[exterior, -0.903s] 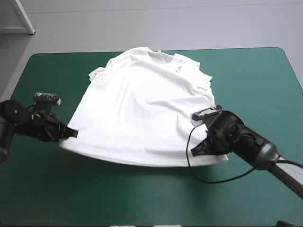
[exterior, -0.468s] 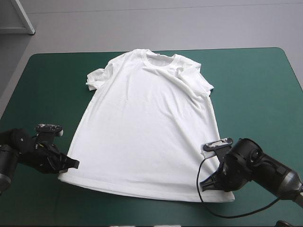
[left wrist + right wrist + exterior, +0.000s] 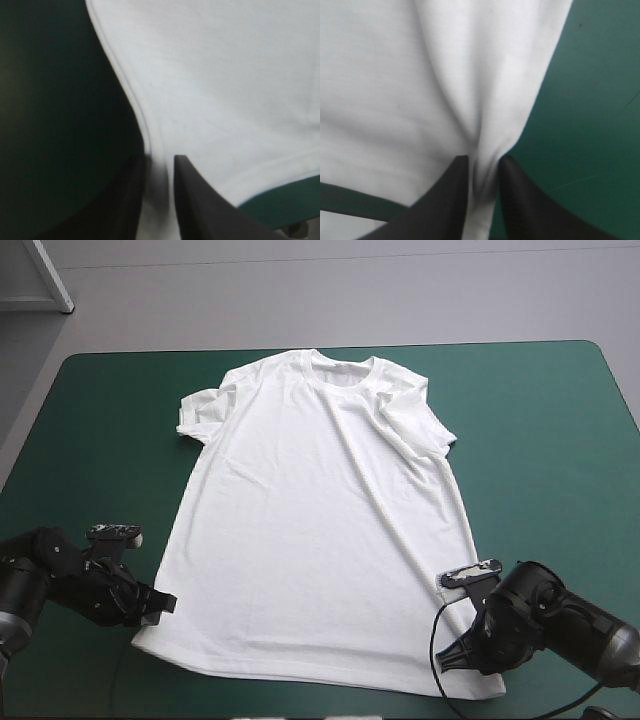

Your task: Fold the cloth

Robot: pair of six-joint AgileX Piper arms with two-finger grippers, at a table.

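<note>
The teal-green cover [image 3: 540, 420] lies bare on both sides of the spread T-shirt [image 3: 310, 520].

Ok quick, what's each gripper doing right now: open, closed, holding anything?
Left gripper: partly open, letting go of the white short-sleeved T-shirt, at one hem corner.
Right gripper: partly open, letting go of the T-shirt's other hem corner.

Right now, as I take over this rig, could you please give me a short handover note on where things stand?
Left pincer: partly open, letting go of the T-shirt at the near hem corner on its own side, low at the table.
Right pincer: partly open, letting go of the other near hem corner.
T-shirt: spread flat on the teal-green cover, collar toward the far edge, hem toward the near edge, both sleeves a little rumpled.
Done: shirt laid out flat.
Left: all the folding; no fold made yet.
</note>
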